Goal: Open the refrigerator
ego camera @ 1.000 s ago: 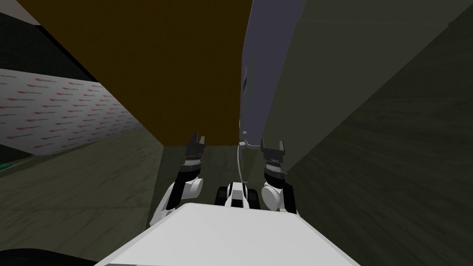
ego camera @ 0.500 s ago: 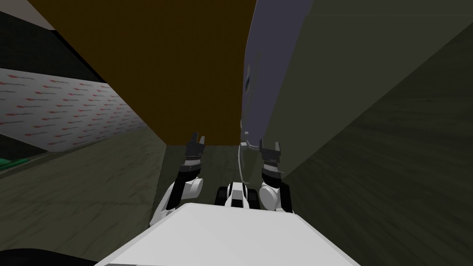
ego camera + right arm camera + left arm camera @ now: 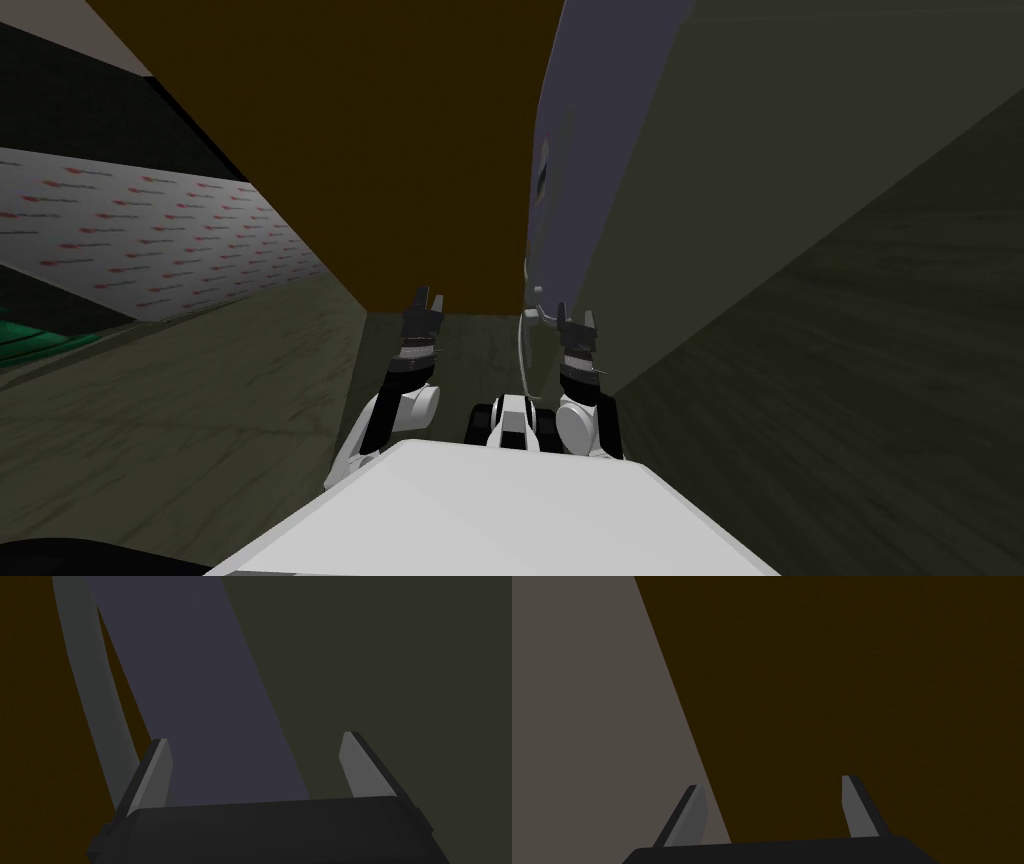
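Facing the refrigerator (image 3: 556, 200) at close range, the right pincer (image 3: 255, 738) stands with its blades spread and nothing between them; the refrigerator's purple-grey front lies straight ahead of the gap; its pale curved handle (image 3: 95, 686) runs just outside one blade, and I cannot tell whether they touch; beyond the handle comes the edge of a brown panel (image 3: 400, 150); past the other blade spreads a dark olive-grey face (image 3: 400, 651). The left pincer (image 3: 772, 781), likewise spread and empty, points at the brown panel near its edge, where a flat grey surface (image 3: 587, 701) begins; open floor (image 3: 200, 420) lies on this pincer's outer side, reaching a patterned wall (image 3: 150, 240).
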Tool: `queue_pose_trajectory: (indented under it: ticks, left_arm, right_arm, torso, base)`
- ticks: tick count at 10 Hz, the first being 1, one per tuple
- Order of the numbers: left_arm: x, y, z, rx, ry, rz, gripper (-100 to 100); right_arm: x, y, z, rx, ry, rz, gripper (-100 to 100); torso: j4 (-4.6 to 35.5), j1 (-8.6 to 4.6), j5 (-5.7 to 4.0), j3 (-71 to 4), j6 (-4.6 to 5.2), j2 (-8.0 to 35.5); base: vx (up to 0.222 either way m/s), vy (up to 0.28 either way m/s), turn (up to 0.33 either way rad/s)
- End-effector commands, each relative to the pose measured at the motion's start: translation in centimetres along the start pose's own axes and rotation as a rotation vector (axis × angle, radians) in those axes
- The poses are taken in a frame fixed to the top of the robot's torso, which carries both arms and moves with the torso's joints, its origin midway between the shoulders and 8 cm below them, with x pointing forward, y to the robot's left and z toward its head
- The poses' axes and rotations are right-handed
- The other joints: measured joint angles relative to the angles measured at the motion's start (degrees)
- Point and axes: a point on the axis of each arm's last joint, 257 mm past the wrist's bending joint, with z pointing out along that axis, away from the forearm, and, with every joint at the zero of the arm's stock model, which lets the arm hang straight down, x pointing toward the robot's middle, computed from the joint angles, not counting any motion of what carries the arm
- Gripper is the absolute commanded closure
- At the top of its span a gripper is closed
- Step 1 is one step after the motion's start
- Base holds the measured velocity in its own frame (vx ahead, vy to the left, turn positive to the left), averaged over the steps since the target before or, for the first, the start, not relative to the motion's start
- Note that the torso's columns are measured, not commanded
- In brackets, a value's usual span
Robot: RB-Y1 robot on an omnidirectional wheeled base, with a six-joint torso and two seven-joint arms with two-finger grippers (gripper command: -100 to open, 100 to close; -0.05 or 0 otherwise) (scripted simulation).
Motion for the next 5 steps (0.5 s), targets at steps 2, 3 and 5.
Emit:
queue_pose_trajectory:
  ticks: [2, 3, 5]
  left_arm:
    - [0.0, 0.0, 0.0, 0.0, 0.0, 0.0, 0]
    - [0.0, 0.0, 0.0, 0.0, 0.0, 0.0, 0]
    - [0.0, 0.0, 0.0, 0.0, 0.0, 0.0, 0]
  right_arm:
    - [-1.4, -0.3, -0.3, -0.017, -0.031, 0.15, -100]
    - [-2.3, -0.6, -0.5, -0.029, -0.052, 0.225, -100]
    - [-3.3, -0.9, -0.8, -0.042, -0.074, 0.311, -100]
  torso:
    - [0.0, -0.02, -0.01, 0.0, 0.0, 0.0]
    - [0.0, -0.02, 0.0, 0.0, 0.01, 0.0]
    - [-0.1, 0.01, -0.01, -0.1, -0.06, -0.1]
  base:
    - [0.011, 0.007, 0.04]
    - [0.012, 0.007, 0.06]
    - [0.006, 0.004, 0.041]
